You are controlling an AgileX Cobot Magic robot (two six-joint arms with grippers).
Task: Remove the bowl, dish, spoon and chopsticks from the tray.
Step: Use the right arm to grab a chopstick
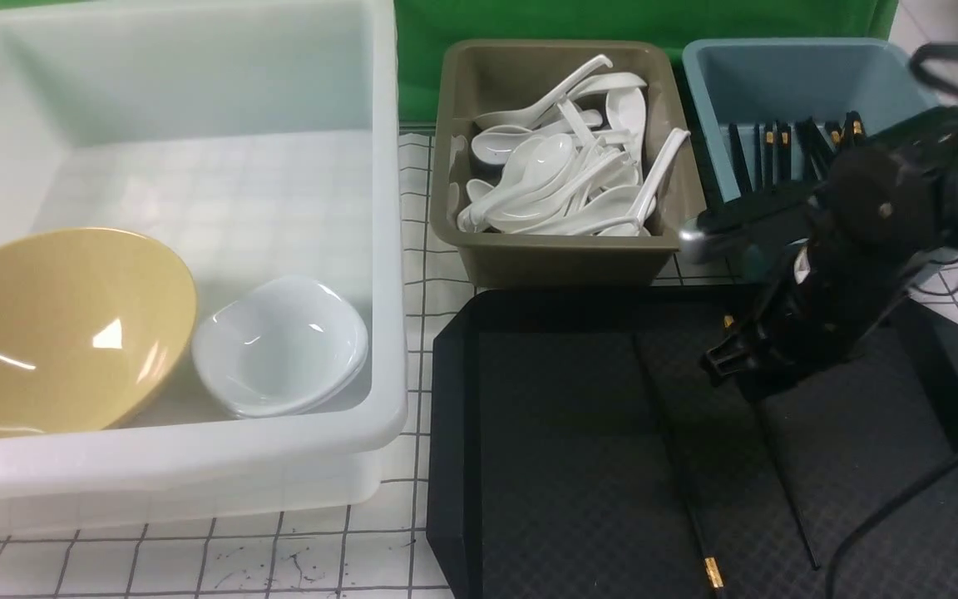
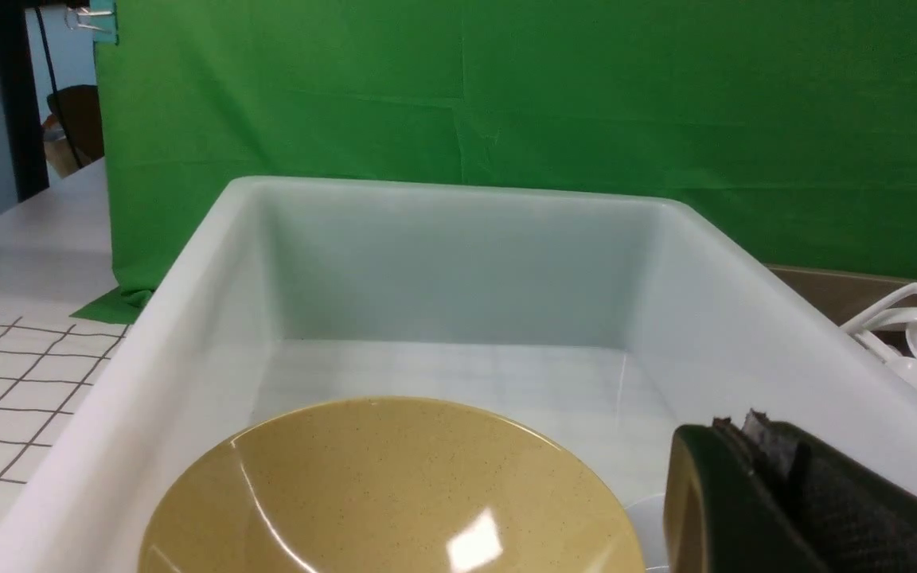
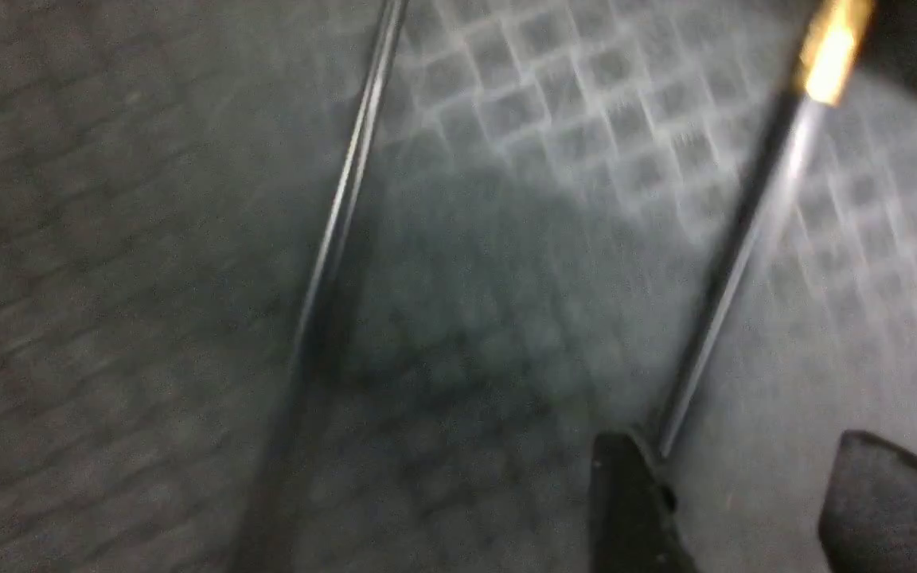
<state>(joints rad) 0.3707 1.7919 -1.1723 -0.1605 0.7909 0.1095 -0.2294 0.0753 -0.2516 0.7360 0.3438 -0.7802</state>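
Two black chopsticks [image 1: 674,466] with gold bands lie apart on the black tray [image 1: 562,466]. In the right wrist view the nearer stick [image 3: 737,247] runs up to one fingertip [image 3: 634,509]. My right gripper [image 1: 724,362] hangs low over the tray's far right part, open [image 3: 753,501] with nothing between its fingers. The yellow bowl [image 1: 55,333] leans in the white tub, with the stacked white dish [image 1: 279,345] beside it. My left gripper [image 2: 745,434] is shut and empty up in front of the tub. The spoon cannot be told apart among the white spoons [image 1: 562,183].
The big white tub [image 1: 387,249] fills the left side. An olive-brown tub [image 1: 562,262] holds the several spoons behind the tray. A blue tub [image 1: 778,75] with several black chopsticks stands at the back right, partly hidden by my right arm. A black cable crosses the tray's right corner.
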